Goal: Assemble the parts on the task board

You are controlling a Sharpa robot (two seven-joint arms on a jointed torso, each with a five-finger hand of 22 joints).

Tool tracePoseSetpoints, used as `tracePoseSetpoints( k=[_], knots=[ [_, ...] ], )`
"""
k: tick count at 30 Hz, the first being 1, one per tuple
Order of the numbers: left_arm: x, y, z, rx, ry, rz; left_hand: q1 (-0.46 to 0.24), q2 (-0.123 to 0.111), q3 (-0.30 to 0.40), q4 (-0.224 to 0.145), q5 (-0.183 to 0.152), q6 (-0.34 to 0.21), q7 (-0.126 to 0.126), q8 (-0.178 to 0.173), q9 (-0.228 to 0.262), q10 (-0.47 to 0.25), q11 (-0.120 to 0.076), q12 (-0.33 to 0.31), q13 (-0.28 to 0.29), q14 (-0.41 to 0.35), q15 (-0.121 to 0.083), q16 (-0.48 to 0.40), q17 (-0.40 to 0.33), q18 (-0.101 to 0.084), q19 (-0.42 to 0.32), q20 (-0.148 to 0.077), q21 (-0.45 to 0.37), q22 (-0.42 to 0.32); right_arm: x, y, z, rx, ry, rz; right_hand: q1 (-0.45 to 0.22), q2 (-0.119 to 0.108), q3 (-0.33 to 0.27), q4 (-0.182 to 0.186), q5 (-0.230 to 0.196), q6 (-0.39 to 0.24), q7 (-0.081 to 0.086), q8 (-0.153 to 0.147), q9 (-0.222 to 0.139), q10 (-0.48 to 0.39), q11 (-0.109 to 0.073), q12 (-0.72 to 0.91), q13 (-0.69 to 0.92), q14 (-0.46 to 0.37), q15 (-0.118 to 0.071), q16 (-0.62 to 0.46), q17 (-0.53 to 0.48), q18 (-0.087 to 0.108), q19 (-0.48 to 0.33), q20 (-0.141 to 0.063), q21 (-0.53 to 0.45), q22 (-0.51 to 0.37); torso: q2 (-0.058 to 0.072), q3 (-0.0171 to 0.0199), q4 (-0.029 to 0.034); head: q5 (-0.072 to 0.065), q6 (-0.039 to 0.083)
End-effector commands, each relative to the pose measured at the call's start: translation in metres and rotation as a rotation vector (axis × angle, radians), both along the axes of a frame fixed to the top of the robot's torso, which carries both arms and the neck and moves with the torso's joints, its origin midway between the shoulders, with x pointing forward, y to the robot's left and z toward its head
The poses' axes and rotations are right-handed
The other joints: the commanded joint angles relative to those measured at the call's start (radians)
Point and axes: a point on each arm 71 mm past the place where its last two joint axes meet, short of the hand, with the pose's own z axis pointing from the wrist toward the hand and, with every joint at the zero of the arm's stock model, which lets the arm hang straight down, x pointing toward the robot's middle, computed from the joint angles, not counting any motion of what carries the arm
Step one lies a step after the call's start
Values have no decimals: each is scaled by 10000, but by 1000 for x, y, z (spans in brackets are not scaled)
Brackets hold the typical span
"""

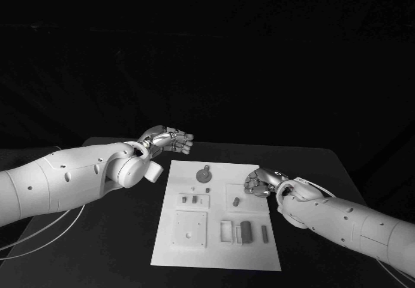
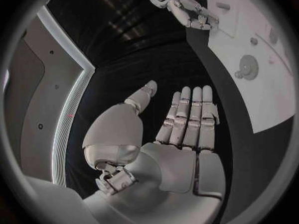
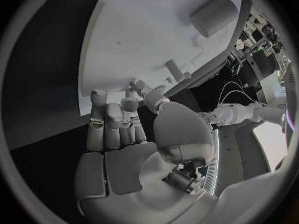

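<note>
The white task board [image 1: 216, 249] lies in the middle of the black table. Grey parts lie on it: a round disc with a stem [image 1: 204, 174], small pieces [image 1: 190, 198], a square plate [image 1: 190, 228] and a dark block [image 1: 246, 231]. My left hand [image 1: 168, 139] hovers off the board's far left corner, fingers partly bent and close together, holding nothing. My right hand [image 1: 262, 182] hangs over the board's right edge, its fingers [image 3: 115, 117] bent, with the thumb tip close to the fingertips. Whether it pinches anything is hidden. A small part [image 1: 238, 201] lies just beside it.
The board [image 2: 261, 84] and the disc [image 2: 248, 64] also appear past my left hand, with my right hand [image 2: 187, 7] beyond. A cylinder-shaped part [image 3: 215, 15] and a short peg [image 3: 174, 69] stand on the board [image 3: 137, 35]. Bare table lies on both sides of the board.
</note>
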Motion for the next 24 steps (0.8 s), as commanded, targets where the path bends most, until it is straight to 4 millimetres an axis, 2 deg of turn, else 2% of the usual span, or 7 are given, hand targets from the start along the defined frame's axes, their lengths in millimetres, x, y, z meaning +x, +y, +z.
tracePoseSetpoints(
  k=[1,7,24],
  knots=[
    [0,-1,2,-96,-79,-13,24,-72,-69,-2,19,28,39,53,-15,40,0,-56,-13,50,-26,-43,11,193,65,-20,-45,-16,-1,0,-1,-99,-91,93,17,145,100,10,19,290,178,78,37,39,-67,9,13,-27,-91,40,-21,157,-45,-70,36,183,3,-9,5,-7,-19],
    [0,0,2,-92,-87,10,26,-72,-71,-4,19,29,40,54,-17,43,0,-58,-17,52,-25,-45,14,193,66,-19,-47,-18,-1,0,1,-5,-273,154,78,109,351,33,19,353,154,95,59,46,-92,-36,7,-50,-120,32,-51,157,-61,-62,28,169,4,-14,-4,-12,-19],
    [0,3,2,-85,-92,46,17,-79,-91,-1,16,31,41,55,-26,53,0,-67,-37,56,-21,-60,22,190,68,-15,-56,-25,0,-3,11,243,-771,372,43,58,492,30,18,433,134,122,79,68,-111,-60,10,-45,-134,44,-71,157,-48,-58,43,167,4,-1,-8,-20,-25]
  ],
)
